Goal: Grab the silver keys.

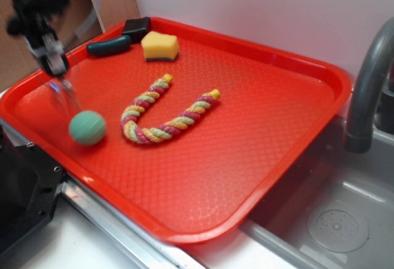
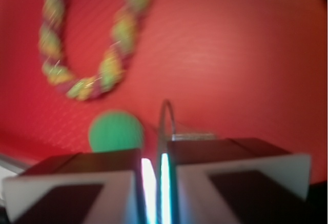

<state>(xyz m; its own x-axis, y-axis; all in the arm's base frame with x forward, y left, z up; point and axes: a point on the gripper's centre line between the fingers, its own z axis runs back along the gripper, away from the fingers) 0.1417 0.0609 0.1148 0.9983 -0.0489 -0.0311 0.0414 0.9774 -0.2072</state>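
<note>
Thin shiny silver keys on a wire ring (image 2: 166, 119), pinched between the black gripper (image 2: 155, 175) jaws pressed nearly together, dangling blurred beneath it above the red plastic tray (image 1: 246, 115), with green ball (image 1: 87, 127) just beside and twisted rope (image 1: 166, 112) beyond.

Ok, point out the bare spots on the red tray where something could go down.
The widest bare patch on the red tray runs from the twisted rope to the rim by the faucet; the near corner is bare too. It is crowded along the far-left rim: sponge, dark handled tool, and green ball under the gripper.
</note>
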